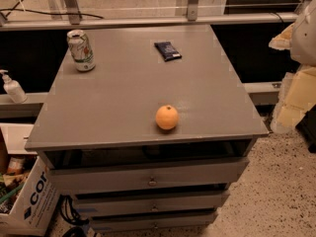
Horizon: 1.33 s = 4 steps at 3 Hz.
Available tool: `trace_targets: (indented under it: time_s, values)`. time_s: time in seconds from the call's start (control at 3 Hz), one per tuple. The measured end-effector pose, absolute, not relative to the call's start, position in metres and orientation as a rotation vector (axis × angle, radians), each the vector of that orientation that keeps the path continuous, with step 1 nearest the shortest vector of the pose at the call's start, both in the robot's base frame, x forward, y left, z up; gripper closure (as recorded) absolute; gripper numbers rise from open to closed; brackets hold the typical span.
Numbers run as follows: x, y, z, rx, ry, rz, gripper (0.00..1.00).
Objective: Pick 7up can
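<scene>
**The can stands in the far left corner**

The small whitish-silver 7up can (81,51) stands upright on the flat grey table top (123,98). It is at the far left corner, close to the left edge. It has green and red marks on its side and a shiny metal top. Nothing touches it.

My pale cream and white gripper (298,95) is off to the right side, past the table's edge and well apart from the can. I cannot tell if it is spread or squeezed together. It holds nothing that I can see.

A round orange fruit (167,117) sits near the front edge. A flat dark blue packet (168,50) lies near the back, to the right of the can. The table has grey drawers (148,177) under it.
</scene>
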<state>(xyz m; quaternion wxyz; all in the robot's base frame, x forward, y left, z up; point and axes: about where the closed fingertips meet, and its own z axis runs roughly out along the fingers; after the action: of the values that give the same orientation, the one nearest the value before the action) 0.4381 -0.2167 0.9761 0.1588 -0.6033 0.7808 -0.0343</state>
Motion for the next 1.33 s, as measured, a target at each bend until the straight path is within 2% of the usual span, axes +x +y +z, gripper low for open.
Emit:
trace_targets:
  time_s: [0.67, 1.33]
  values:
    - [0.439, -0.216, 0.975, -1.723, 2.228, -0.094, 0.00]
    - [0.504, -0.178, 0.942, -1.652, 1.989, 0.119, 0.00]
